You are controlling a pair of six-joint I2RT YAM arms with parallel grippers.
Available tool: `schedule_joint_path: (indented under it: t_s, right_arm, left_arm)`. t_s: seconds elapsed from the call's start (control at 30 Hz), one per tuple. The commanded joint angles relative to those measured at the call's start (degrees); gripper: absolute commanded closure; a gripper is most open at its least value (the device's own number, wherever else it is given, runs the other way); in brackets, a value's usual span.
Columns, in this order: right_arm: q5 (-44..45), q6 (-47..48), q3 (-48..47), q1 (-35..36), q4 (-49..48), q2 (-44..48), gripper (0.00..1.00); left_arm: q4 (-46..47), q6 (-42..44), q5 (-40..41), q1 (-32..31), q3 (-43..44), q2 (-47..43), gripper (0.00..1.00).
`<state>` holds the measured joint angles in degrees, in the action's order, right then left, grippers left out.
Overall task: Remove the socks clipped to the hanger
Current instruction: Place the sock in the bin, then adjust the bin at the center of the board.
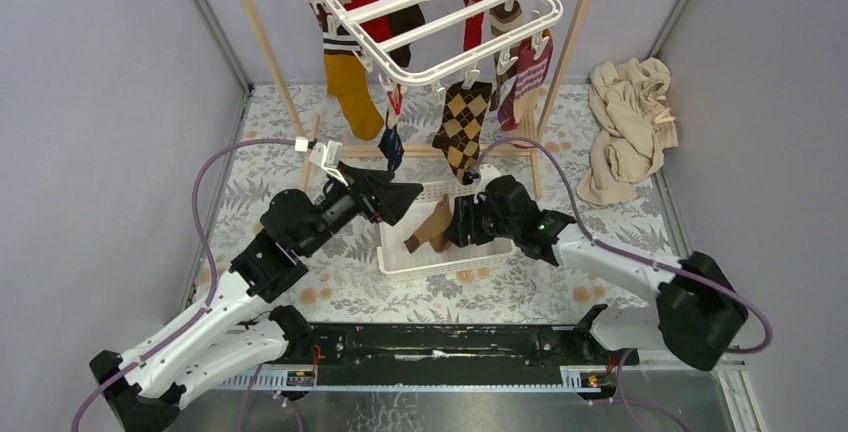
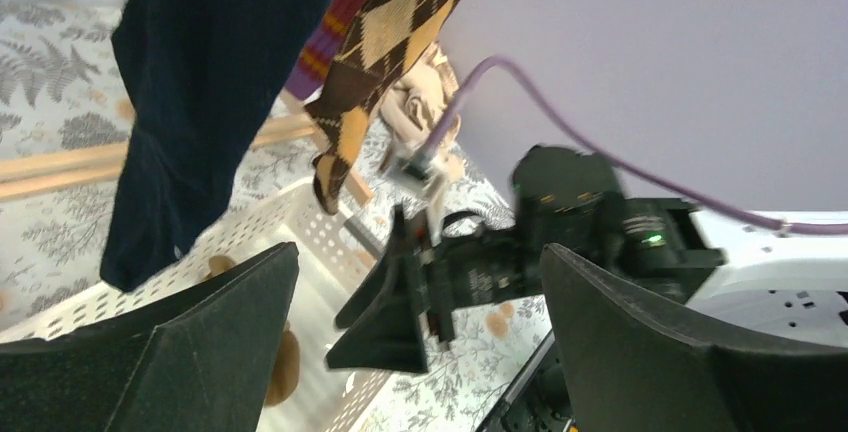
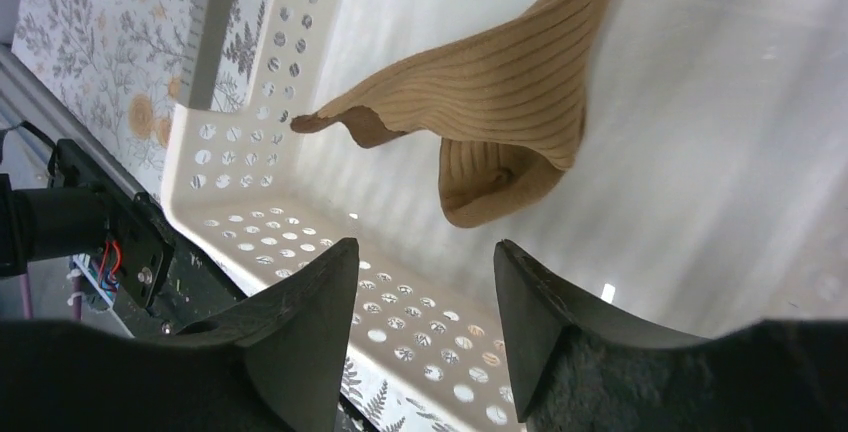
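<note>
Top view: the hanger (image 1: 430, 12) hangs at the back from the wooden pole frame (image 1: 262, 37), tilted, long side running left to right, with socks (image 1: 350, 92) clipped on and dangling toes-down, while the left gripper (image 1: 405, 197) and right gripper (image 1: 458, 222) meet over the white basket (image 1: 440, 264). Left wrist: its jaws are spread wide on nothing, with the navy sock (image 2: 190, 102) and argyle sock (image 2: 400, 32) hanging straight down just ahead. Right wrist: jaws parted and empty, with the tan sock (image 3: 500, 102) loose inside the basket, stretched diagonally from upper right to lower left.
</note>
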<state>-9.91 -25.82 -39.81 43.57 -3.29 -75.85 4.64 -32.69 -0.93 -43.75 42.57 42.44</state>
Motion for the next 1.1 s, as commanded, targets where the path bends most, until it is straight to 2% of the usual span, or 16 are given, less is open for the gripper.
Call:
schedule_joint_path:
  t_s: [0.0, 0.07, 0.27, 0.43, 0.8, 1.07]
  right_arm:
    - [7.9, 2.4, -4.7, 0.5, 9.9, 8.7, 0.4]
    - [12.4, 3.3, -5.7, 0.5, 13.4, 11.2, 0.41]
    - [28.0, 3.8, -7.0, 0.4, 21.4, 11.3, 0.56]
    - [34.1, 2.0, -6.2, 0.0, 23.2, 8.2, 0.59]
    - [33.4, -1.1, 0.2, -1.1, 22.9, 8.7, 0.59]
    - [25.5, -5.6, 8.8, -1.0, 18.6, 12.6, 0.62]
  left_arm:
    - [-3.9, -0.7, 2.9, -0.5, -0.2, -1.4, 0.01]
    - [-6.1, -1.2, 3.9, -0.6, -0.4, -2.3, 0.01]
    - [-9.5, -4.0, 7.9, -1.0, -3.7, -5.7, 0.01]
    - [-12.5, -4.1, 10.2, -1.0, -4.2, -4.8, 0.01]
    - [-14.1, -4.6, 11.4, -1.1, -5.0, -3.3, 0.01]
    - [-13.5, -4.7, 12.0, -1.1, -5.6, -2.4, 0.01]
